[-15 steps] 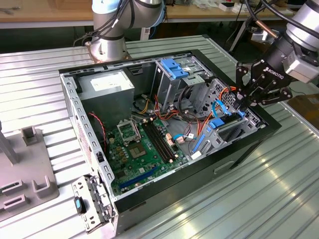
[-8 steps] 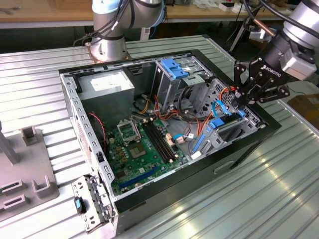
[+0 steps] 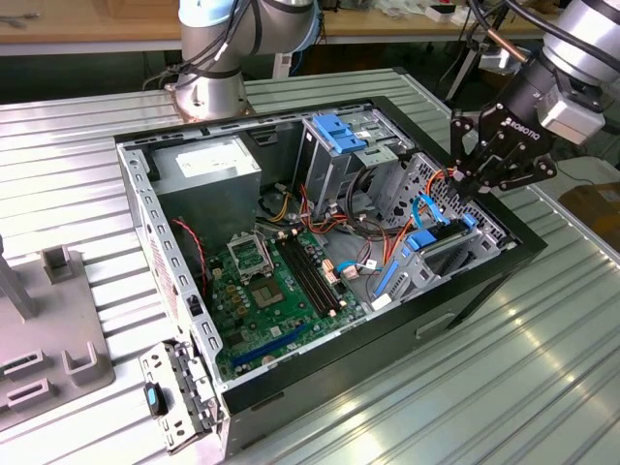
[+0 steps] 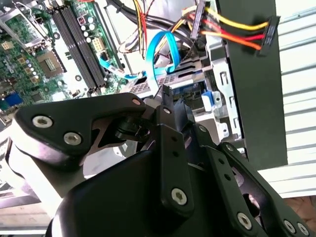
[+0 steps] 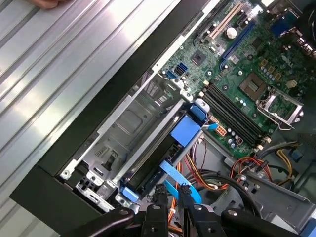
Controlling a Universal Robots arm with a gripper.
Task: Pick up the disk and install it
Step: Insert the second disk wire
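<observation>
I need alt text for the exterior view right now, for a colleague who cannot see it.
The arm's black claw hangs over the open computer case at the exterior view's right, just above a drive bay with blue tabs. The green motherboard lies exposed inside the case, on a ribbed metal table.

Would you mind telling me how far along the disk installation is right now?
The disk already lies in the case's bay, blue frame showing. The gripper hovers just above it, beside a blue cable. Left: whether it is fully seated cannot be told.
</observation>
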